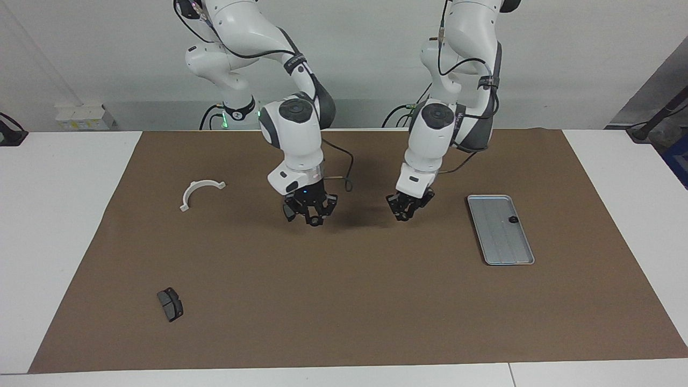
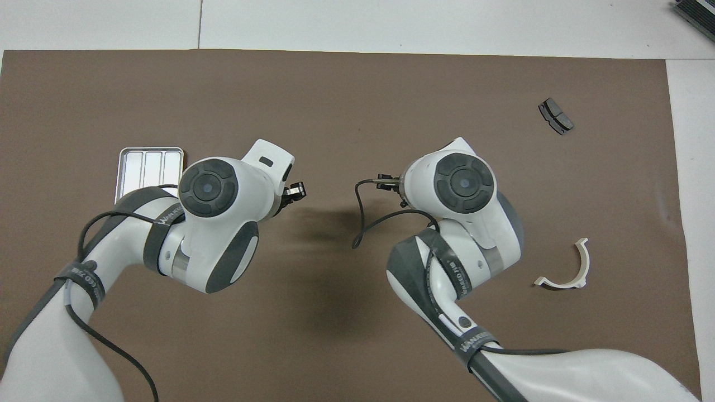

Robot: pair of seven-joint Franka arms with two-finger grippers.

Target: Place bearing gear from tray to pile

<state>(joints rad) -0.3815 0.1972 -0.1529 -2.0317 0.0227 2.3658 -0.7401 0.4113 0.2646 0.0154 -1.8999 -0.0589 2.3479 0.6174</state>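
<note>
The silver tray [image 1: 497, 242] lies on the brown mat toward the left arm's end, with one small dark bearing gear [image 1: 513, 219] in it. In the overhead view the left arm covers much of the tray [image 2: 146, 167]. My left gripper [image 1: 404, 212] [image 2: 295, 191] hangs over the mat's middle with its fingertips a little apart; I cannot tell if anything is between them. My right gripper [image 1: 313, 217] is partly open, above the mat beside a dark pad [image 1: 287, 210] of the pile. The pile's white bracket [image 1: 200, 192] [image 2: 570, 268] and another dark pad [image 1: 170, 304] [image 2: 556, 116] lie toward the right arm's end.
The brown mat [image 1: 344, 301] covers most of the white table [image 1: 59, 215]. A loose black cable [image 2: 360, 223] hangs from the right wrist. A pale box [image 1: 80, 115] stands at the table's edge beside the right arm's base.
</note>
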